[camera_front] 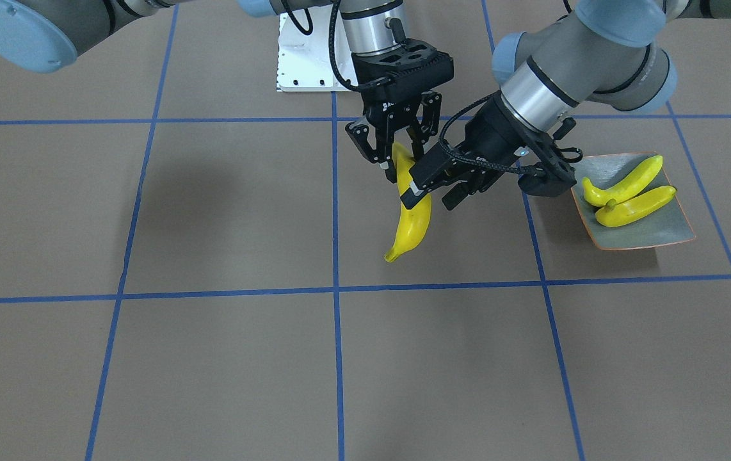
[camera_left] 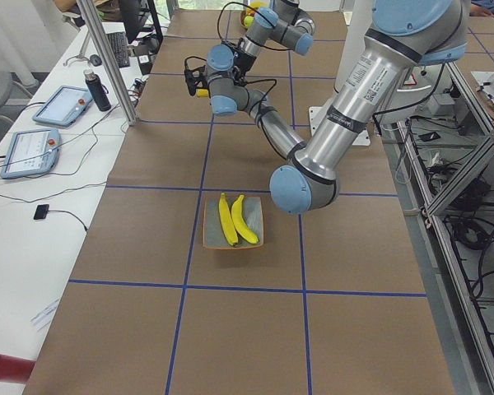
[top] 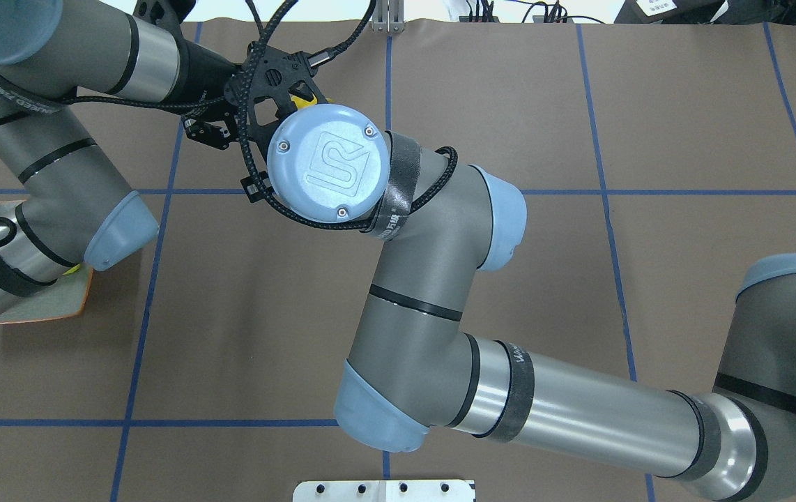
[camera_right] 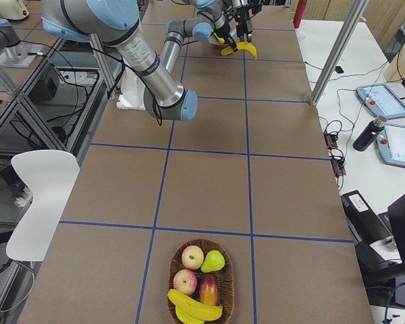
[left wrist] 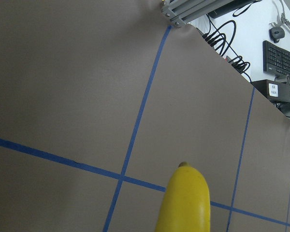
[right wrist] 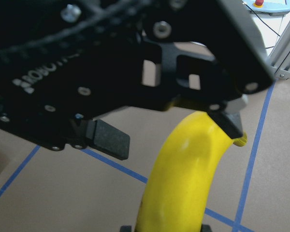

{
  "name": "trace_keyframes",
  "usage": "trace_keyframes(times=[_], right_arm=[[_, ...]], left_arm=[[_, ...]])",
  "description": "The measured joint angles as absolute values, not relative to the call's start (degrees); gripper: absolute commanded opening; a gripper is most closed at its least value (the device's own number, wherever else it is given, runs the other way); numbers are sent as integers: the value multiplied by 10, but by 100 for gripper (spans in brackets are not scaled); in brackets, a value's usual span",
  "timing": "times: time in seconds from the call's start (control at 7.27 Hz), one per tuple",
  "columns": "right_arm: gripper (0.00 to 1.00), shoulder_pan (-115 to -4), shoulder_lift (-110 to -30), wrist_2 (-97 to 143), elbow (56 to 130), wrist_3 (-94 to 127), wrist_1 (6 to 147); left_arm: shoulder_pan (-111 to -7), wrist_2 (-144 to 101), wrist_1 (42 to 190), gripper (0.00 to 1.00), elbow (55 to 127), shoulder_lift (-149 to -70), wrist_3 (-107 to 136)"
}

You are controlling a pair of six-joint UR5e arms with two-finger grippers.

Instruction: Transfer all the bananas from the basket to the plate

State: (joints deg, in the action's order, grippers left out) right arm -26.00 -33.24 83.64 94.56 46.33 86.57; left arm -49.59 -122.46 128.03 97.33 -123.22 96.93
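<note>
Banana [camera_front: 411,221] held aloft.
Right claw [camera_front: 397,157] clenches its top; left claw [camera_front: 429,198] (spread wide) straddles it; two bananas [camera_front: 634,206] on plate [camera_front: 653,234].

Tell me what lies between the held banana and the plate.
The left hand, stretched from plate to banana; under it, bare table with one blue tape line. The front-facing view shows this.

You've got a brown table [camera_front: 212,211] gridded with blue tape [camera_front: 335,358], and a white metal panel [camera_front: 305,57] at its top edge in the front view. On your side bench sit one tablet [camera_left: 62,105], another [camera_left: 25,152] nearer, a dark bottle [camera_left: 99,90] just beside the farther one, and a keyboard [left wrist: 282,58]. Two apples [camera_right: 192,256], a pear [camera_right: 214,260] and a reddish fruit [camera_right: 209,289] huddle together. A white chair [camera_right: 44,202] stands beside the table.
</note>
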Motion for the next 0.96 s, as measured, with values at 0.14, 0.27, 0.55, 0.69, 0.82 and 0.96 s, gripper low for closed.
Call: trace_keyframes(times=[0.14, 0.27, 0.55, 0.69, 0.82, 0.96], right_arm=[[0, -260, -331, 837, 946, 461, 862], [0, -259, -330, 837, 946, 457, 859], [19, -259, -330, 838, 946, 448, 856], [82, -259, -330, 837, 946, 448, 851], [99, -257, -331, 837, 944, 449, 842], [99, -256, -332, 837, 945, 453, 836]], left_arm=[[-495, -1224, 1280, 53, 973, -1232, 969], [-494, -1224, 1279, 21, 973, -1232, 968], [-493, -1223, 1280, 0, 974, -1232, 968], [-493, -1223, 1281, 0, 974, -1232, 967], [-493, -1223, 1282, 0, 975, -1231, 967], [-493, -1224, 1284, 0, 975, -1231, 967]])
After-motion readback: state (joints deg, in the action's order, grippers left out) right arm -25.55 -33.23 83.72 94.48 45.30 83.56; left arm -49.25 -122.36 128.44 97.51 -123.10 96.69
